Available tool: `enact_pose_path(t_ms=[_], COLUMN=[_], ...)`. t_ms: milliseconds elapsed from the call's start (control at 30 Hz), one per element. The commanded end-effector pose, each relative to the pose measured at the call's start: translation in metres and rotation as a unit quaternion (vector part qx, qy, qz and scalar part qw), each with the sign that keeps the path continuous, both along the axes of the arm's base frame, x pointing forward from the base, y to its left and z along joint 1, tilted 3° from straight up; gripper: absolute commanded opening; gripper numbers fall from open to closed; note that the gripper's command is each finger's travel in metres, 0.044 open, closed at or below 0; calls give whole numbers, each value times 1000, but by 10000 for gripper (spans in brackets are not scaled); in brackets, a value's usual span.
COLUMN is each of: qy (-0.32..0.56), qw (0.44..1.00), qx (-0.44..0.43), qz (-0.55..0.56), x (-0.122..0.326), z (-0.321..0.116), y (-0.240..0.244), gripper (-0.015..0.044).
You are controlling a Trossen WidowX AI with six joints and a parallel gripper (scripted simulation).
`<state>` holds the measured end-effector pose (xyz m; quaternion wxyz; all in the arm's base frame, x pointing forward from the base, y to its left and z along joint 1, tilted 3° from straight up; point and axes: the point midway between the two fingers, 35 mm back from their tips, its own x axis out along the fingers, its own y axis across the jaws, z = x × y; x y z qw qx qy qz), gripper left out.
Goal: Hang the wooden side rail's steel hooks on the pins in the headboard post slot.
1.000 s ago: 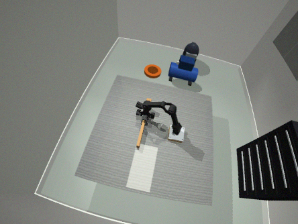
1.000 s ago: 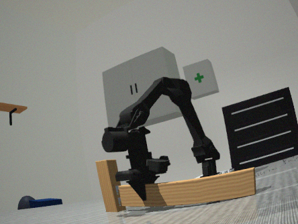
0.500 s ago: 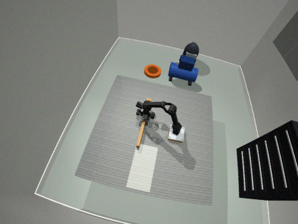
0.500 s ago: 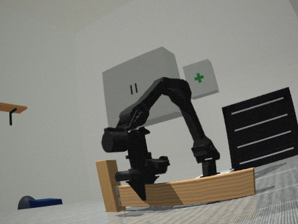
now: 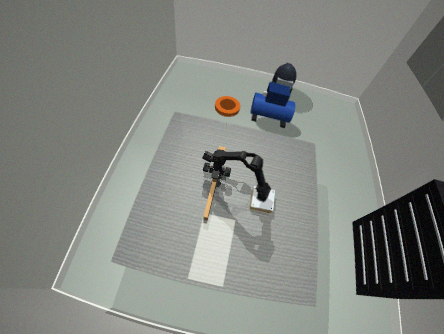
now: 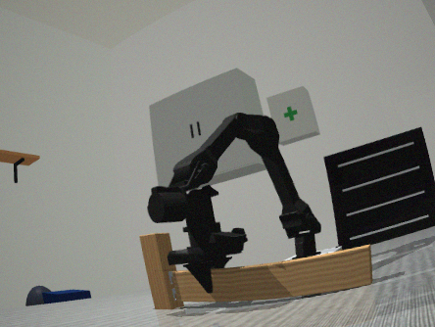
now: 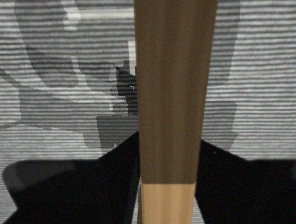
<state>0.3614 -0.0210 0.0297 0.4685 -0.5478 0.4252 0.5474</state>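
Note:
The wooden side rail (image 5: 210, 201) (image 6: 318, 274) (image 7: 170, 90) runs away from the headboard post (image 5: 222, 148) (image 6: 156, 269), its hook end close against the post's side. The steel hooks (image 6: 172, 278) show in the narrow gap between rail and post. The pins and the inside of the slot are hidden, so I cannot tell whether the hooks sit on the pins. The rail's far end is low at the mat. My gripper (image 6: 210, 281) (image 7: 160, 133) is shut on the rail near its hook end, with a finger on each side.
The arm's white base plate (image 5: 263, 200) is beside the rail. A pale rectangle (image 5: 212, 255) lies on the grey striped mat (image 5: 160, 150) beyond the rail's far end. An orange ring (image 5: 218, 111) and a blue tank (image 5: 262, 107) stand behind the mat. A black slatted unit (image 5: 367, 230) (image 6: 338, 186) stands aside.

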Motion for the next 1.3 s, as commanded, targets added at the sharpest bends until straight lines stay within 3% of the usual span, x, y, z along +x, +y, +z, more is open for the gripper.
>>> enact_pose_path(t_ms=[0, 1267], qy=[-2, -2], qw=[1000, 1000], qx=[-2, -2], qz=[3, 3], x=[1, 2], z=[2, 1], y=[-1, -5], gripper=[0, 0])
